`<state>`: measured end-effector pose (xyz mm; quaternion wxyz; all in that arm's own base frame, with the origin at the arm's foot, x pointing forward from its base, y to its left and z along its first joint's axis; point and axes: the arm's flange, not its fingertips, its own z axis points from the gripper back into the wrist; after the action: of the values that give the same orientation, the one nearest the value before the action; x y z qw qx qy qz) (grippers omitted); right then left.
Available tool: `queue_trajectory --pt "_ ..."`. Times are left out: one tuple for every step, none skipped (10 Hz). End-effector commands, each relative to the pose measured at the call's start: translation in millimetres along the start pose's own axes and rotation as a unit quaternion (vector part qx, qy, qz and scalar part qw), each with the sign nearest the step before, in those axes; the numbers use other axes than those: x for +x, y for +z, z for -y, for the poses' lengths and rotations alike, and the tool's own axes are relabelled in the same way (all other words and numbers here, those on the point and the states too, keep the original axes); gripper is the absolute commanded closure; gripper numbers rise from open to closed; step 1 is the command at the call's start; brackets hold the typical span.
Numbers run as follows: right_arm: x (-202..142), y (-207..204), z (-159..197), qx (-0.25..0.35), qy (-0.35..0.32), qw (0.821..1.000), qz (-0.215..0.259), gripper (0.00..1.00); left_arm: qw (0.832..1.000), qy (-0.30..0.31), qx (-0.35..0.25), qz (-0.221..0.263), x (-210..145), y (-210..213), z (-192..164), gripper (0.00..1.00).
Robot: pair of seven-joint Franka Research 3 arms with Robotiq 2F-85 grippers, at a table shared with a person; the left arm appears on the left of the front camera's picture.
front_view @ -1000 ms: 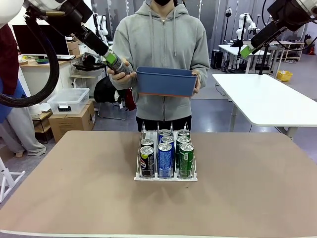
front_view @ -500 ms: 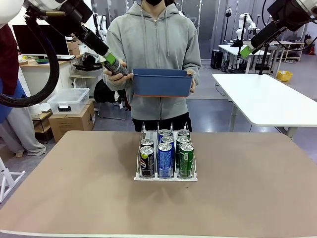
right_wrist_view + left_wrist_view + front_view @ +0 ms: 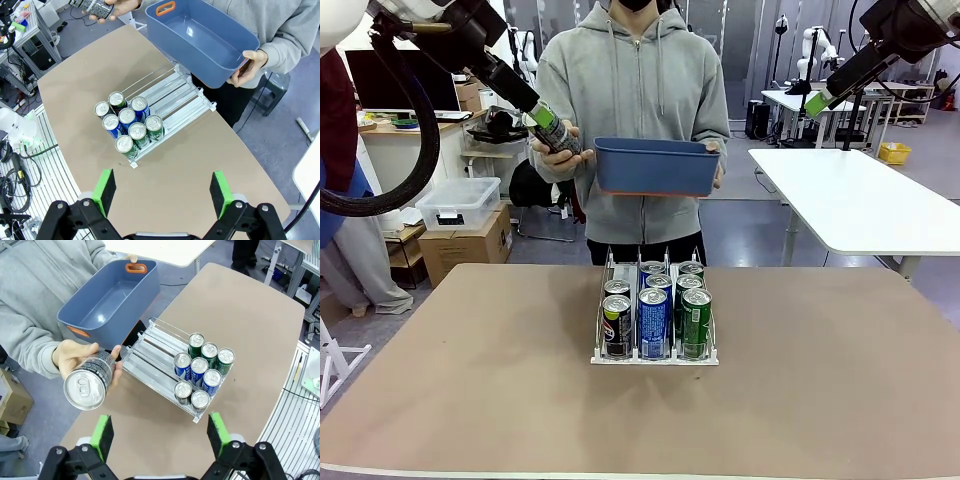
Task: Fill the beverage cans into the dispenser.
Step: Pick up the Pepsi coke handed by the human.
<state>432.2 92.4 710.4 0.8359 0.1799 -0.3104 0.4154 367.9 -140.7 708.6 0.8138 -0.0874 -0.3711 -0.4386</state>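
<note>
One brown table [image 3: 470, 400], white tables [image 3: 860, 200] behind

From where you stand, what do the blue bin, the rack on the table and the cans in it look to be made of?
The blue bin: plastic by the look, matte and moulded in one piece, with orange handle inserts. The dispenser: apparently silver metal lanes with thin wire rails. The beverage cans: probably aluminium, with shiny silver tops and pull tabs and glossy printed sides.

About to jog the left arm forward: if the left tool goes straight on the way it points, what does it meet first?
Probably the black can that the person's hand holds up just ahead of the open left tool. Depth is unclear; it could pass beside it to the table.
</note>
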Motion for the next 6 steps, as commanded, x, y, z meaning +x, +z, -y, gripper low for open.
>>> queue_trajectory --pt "-1 0 0 0.005 -0.001 1.000 0.002 0.00 1.000 -0.002 -0.002 -0.001 -1 0 0 0.00" --pt "-1 0 0 0.005 -0.001 1.000 0.002 0.00 1.000 -0.002 -0.002 -0.001 -1 0 0 0.00" --pt "-1 0 0 0.005 -0.001 1.000 0.002 0.00 1.000 0.000 0.000 0.000 0 0 0 0.00" --pt "-1 0 0 0.005 -0.001 1.000 0.002 0.00 1.000 0.004 0.019 -0.021 -1 -4 -3 0.00" --pt "-1 0 0 0.005 -0.001 1.000 0.002 0.00 0.999 0.006 0.034 -0.029 -2 -8 -4 0.00" --pt "-1 0 0 0.005 -0.001 1.000 0.002 0.00 0.997 0.005 0.063 -0.038 -3 -15 -7 0.00"
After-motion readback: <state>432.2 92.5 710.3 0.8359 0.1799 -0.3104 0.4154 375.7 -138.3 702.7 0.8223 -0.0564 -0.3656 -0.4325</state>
